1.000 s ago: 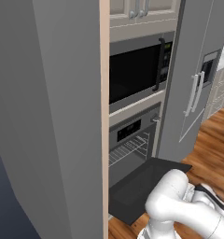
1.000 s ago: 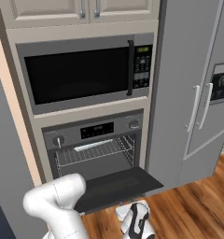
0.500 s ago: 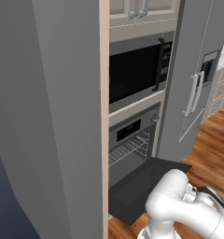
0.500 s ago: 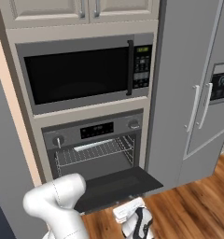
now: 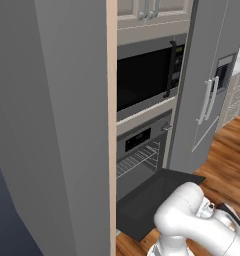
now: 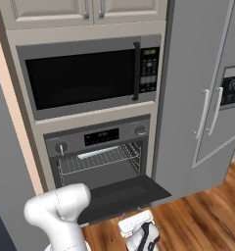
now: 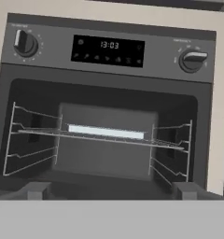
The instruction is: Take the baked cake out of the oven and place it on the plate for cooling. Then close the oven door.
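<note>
- The gripper [image 6: 141, 238] sits low at the bottom centre of the right base view, below the front edge of the dropped oven door [image 6: 122, 197]; its jaws stand wide apart with nothing between them.
- In the hand view the two dark finger tips [image 7: 34, 190] rise at the bottom left and bottom right, and the oven [image 7: 109, 107] cavity lies straight ahead between them, well apart from them.
- The wire rack [image 7: 102, 135] crosses the middle of that frame; a flat pale strip [image 7: 106, 131] lies on it at the centre. This is probably the cake's tray seen edge-on, though I cannot tell for sure.
- Step in hand, as I judge it: closing the oven door. To do it well, the hand should stay below the front edge of the open door and push the door up and shut.
- The jaws have nothing to grip for this.
- Above the cavity sit two knobs [image 7: 25, 43] and the display [image 7: 108, 50], at the top of the hand view.
- The microwave [image 6: 90, 78] fills the upper middle of the right base view, and the fridge [image 6: 207, 93] its right side.
</note>
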